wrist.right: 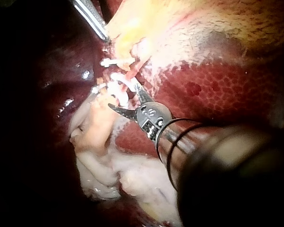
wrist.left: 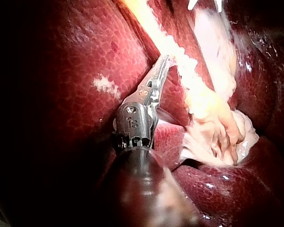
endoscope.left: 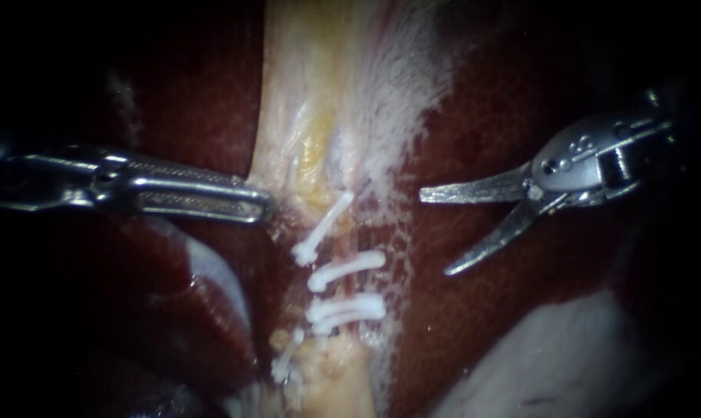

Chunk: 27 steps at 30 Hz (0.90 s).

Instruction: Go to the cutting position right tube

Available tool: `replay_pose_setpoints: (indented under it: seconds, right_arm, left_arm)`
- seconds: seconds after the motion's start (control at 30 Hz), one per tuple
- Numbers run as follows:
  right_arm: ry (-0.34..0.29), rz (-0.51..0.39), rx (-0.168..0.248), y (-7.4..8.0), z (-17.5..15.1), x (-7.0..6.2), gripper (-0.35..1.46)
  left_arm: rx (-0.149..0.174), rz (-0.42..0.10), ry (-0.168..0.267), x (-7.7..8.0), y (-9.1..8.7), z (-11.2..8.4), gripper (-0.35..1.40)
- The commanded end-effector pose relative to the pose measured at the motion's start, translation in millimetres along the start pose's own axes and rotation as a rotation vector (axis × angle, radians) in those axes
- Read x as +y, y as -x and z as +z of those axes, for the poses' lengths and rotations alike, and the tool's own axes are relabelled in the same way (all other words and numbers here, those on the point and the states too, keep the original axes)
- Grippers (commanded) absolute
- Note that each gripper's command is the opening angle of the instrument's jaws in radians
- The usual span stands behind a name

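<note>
Gaping wide and empty, the blades of the right instrument [endoscope.left: 434,234] may catch a clip [endoscope.left: 347,267] while nearing the tube [endoscope.left: 354,286].

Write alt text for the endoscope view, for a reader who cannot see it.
The right instrument, jaws open, points at a pale strip of tissue crossed by white clips, without touching them. The left instrument, from the opposite side, has its jaws shut on that strip's edge; dark red liver surrounds it all.

Your left instrument's pincer [endoscope.left: 261,205] comes in level with its jaws lying together, while your right instrument's pincer [endoscope.left: 434,234] hangs wide open, blades spread.
</note>
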<state>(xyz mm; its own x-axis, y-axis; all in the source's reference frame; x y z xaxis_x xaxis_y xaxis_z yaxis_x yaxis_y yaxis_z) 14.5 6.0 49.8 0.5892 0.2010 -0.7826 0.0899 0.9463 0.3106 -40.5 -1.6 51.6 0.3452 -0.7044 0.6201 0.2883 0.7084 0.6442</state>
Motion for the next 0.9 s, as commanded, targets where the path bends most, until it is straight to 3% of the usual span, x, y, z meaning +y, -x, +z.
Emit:
replay_pose_setpoints:
  seconds: [0.03, 0.23, 0.37, 0.5, 0.7, 0.9]
  right_arm:
    - [0.000, 0.000, 0.000, 0.0, 0.0, 0.0, 1.43]
    - [-0.016, 0.002, 0.002, 0.3, 0.5, -0.3, 1.43]
    - [-0.046, 0.069, 0.002, 1.1, 1.7, -1.0, 1.43]
    - [-0.100, 0.158, -0.010, 2.9, 3.5, -2.4, 1.37]
    - [-0.223, 0.245, -0.032, 4.8, 6.3, -3.9, 1.11]
    - [-0.287, 0.305, -0.057, 5.5, 8.1, -4.6, 0.90]
  left_arm:
    - [0.000, 0.000, 0.000, 0.0, 0.0, 0.0, -0.35]
    - [0.001, -0.001, -0.003, 0.0, 0.4, -0.4, -0.35]
    - [0.001, -0.009, -0.007, 0.1, 1.9, -1.9, -0.35]
    - [-0.002, -0.019, 0.004, -0.3, 3.7, -3.6, -0.35]
    - [-0.031, -0.007, 0.005, -1.9, 6.5, -6.2, -0.35]
    - [-0.059, 0.012, 0.003, -4.7, 9.3, -8.5, -0.35]
